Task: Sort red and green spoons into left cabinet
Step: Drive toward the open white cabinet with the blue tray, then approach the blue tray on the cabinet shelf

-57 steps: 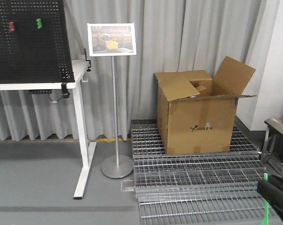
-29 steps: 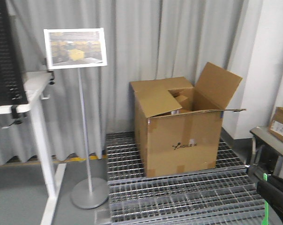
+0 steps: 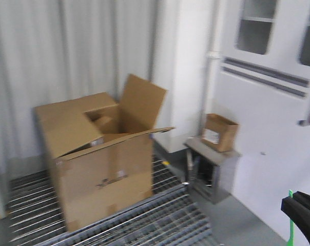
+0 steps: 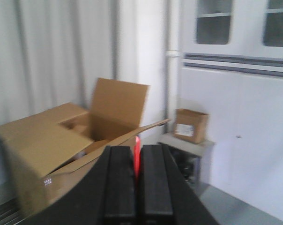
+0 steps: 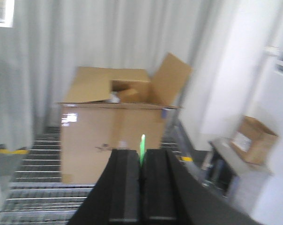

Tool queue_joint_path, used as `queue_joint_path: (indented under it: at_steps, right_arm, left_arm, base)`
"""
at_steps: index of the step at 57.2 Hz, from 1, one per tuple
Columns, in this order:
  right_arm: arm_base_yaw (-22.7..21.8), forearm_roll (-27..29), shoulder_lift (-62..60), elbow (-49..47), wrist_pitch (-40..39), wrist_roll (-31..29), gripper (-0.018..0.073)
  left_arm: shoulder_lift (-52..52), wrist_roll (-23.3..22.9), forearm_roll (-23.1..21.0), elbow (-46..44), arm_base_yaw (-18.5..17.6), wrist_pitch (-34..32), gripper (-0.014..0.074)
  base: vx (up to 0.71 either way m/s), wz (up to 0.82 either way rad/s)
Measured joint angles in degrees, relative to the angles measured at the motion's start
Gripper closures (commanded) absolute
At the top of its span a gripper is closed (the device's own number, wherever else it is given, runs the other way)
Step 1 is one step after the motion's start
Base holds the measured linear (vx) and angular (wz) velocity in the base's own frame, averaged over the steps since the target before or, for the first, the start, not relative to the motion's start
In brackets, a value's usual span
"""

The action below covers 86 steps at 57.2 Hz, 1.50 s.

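In the left wrist view my left gripper is shut on the red spoon, of which a thin red strip shows between the black fingers. My right gripper is shut on the green spoon, whose tip stands up just past the fingertips. The front view shows only the right gripper at the bottom right corner, with the green spoon hanging below it. The left cabinet is out of view. All views are blurred.
A large open cardboard box stands on metal floor grating before grey curtains. To its right a small cardboard box sits on a low grey metal stand. A white wall panel with windows fills the right side.
The front view has swung to the right. The table, pegboard and sign stand have left the frame, and the stand and small box have moved further in and the white panel has come in. The right gripper keeps the green spoon.
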Motion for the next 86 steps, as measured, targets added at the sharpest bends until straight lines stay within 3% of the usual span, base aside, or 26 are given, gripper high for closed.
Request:
queue_joint_path:
  at_steps: [49,86]
  right_arm:
    - [0.0,0.0,0.0,0.0,0.0,0.0,0.0565]
    - [0.0,0.0,0.0,0.0,0.0,0.0,0.0565]
  left_arm:
    - [0.0,0.0,0.0,0.0,0.0,0.1,0.0603]
    - [0.0,0.0,0.0,0.0,0.0,0.1,0.0603]
  base:
    - [0.3,-0.78]
    - [0.34,-0.32]
